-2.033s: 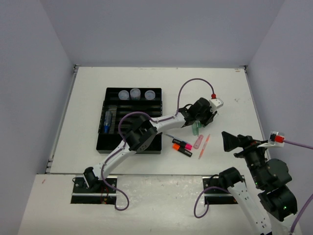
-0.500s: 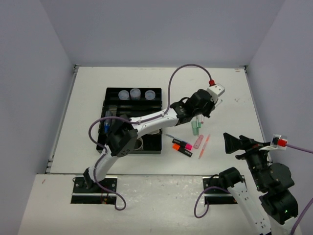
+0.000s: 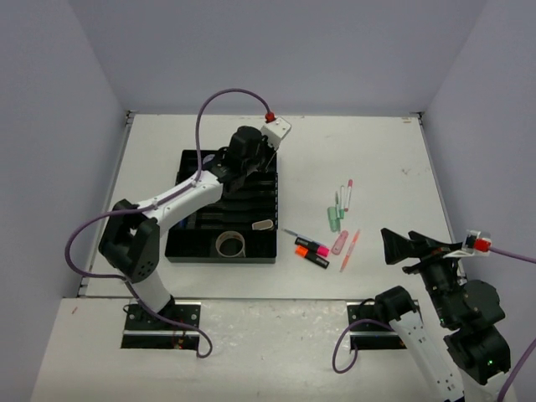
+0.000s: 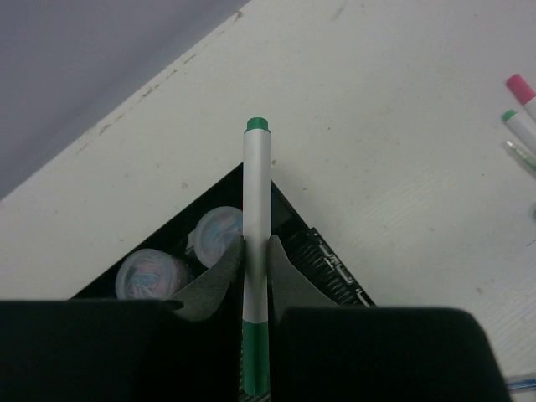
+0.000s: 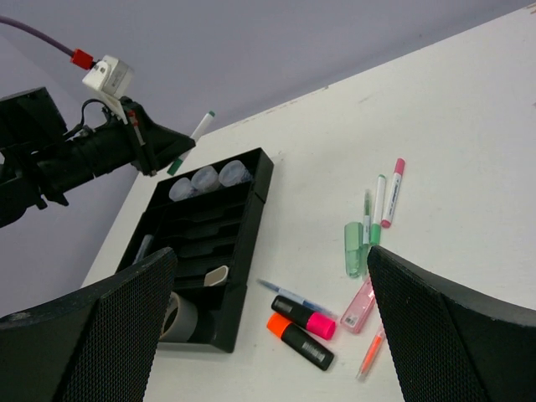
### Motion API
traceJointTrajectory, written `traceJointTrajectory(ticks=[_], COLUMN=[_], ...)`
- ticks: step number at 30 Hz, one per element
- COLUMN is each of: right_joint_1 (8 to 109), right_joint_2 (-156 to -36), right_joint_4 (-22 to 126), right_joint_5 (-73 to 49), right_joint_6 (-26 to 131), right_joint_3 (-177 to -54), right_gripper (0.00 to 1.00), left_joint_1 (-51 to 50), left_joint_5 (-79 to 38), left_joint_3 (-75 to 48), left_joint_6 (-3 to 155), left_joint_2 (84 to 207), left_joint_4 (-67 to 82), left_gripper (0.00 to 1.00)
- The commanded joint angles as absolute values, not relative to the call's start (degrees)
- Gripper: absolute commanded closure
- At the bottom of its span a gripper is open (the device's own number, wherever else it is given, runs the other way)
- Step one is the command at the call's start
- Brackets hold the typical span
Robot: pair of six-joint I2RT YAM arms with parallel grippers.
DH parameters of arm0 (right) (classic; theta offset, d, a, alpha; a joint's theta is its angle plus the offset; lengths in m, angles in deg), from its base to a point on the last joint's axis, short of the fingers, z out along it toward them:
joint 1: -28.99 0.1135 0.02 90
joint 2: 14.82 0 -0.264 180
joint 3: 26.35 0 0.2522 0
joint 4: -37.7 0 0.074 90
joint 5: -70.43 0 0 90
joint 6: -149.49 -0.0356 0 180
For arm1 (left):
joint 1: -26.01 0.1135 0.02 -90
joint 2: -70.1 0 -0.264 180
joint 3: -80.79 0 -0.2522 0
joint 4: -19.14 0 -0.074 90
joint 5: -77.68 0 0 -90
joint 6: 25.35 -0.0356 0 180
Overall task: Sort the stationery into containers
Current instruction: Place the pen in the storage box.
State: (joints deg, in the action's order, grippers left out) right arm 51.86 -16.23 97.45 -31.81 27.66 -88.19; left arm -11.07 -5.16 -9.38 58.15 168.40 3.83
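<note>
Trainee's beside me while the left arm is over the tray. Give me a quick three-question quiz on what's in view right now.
1. True or false: the left gripper is shut on a pen.
2. Where does the tape roll lie? A: in the tray, near end. B: on the table. C: in the right gripper.
3. How many tubs sit at the tray's far end?

Key: 1 true; 2 A; 3 three.
</note>
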Motion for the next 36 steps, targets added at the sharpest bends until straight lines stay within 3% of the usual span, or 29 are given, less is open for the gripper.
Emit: traceJointTrajectory(ticks=[1, 7, 15, 19, 28, 36], right_joint_1=[52.0, 52.1, 52.1, 52.2, 52.2, 52.2], right_joint_2=[-16.3, -15.6, -15.3, -15.1, -15.4, -16.0], right_joint_4=[95.7, 95.5, 95.3, 95.4, 95.3, 95.5], right_joint_5=[-30.5, -30.2, -29.9, -30.0, -30.6, -30.6], right_joint_6=[28.8, 29.0, 29.1, 29.0, 28.9, 28.7], right_joint_3=[-88.0, -87.8, -87.8, -87.7, -87.4, -87.5], right_gripper=[0.01, 0.01, 0.01, 0.01, 0.01, 0.01], left_joint_1=[-5.7, 3.3, 8.9, 11.8, 11.9, 10.0], left_joint_5=[-12.6, -24.0, -44.1, -52.0, -56.5, -53.3], left_joint_3=[-10.4, -11.8, -24.2, -23.9, -19.4, -15.2], left_joint_6=[44.1, 35.6, 7.4, -1.8, -9.4, -5.2], left_joint_2=[166.8, 167.4, 161.4, 163.7, 171.5, 176.5], left_joint_4=[6.2, 5.3, 9.8, 2.5, -5.4, -4.9], left_gripper=[1.0, 1.0, 1.0, 1.0, 1.0, 1.0])
